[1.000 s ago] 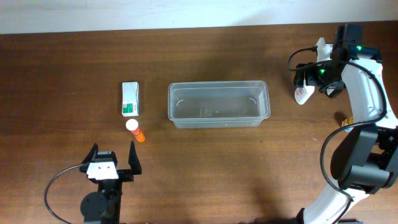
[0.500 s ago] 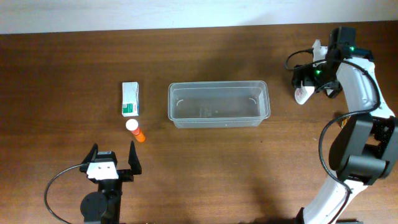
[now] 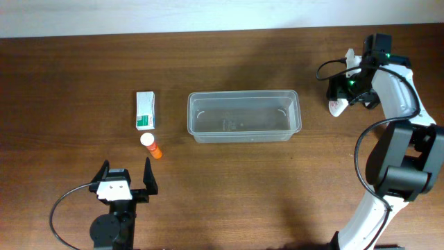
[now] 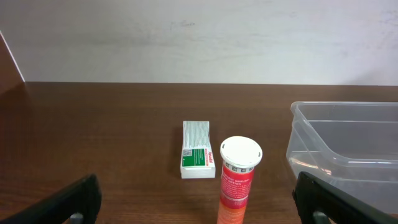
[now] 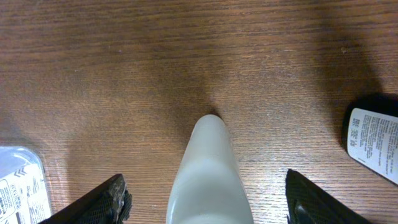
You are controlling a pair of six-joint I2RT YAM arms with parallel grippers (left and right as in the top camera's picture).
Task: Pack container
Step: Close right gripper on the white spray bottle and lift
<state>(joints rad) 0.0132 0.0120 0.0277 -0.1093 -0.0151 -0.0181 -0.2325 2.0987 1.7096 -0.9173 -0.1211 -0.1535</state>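
The right gripper [image 5: 205,186] stood open astride a white bottle [image 5: 208,155] near the desk's [image 3: 69,83] right edge, its fingers clear on both sides. The container [image 3: 243,139] sat mid-desk, just left of the bottle, its long axis pointing toward it. The right arm was nearer, and the left gripper [image 3: 126,170] hung open by the near edge.

Wooden table [image 3: 69,76] with six things lying on it.
A clear container [image 3: 243,117] sat near the middle. Left of the container lay a green-and-white box [image 3: 145,110] and a white-capped orange tube [image 3: 152,146]. Right of the container, apart from it, lay a white bottle [image 3: 336,106].
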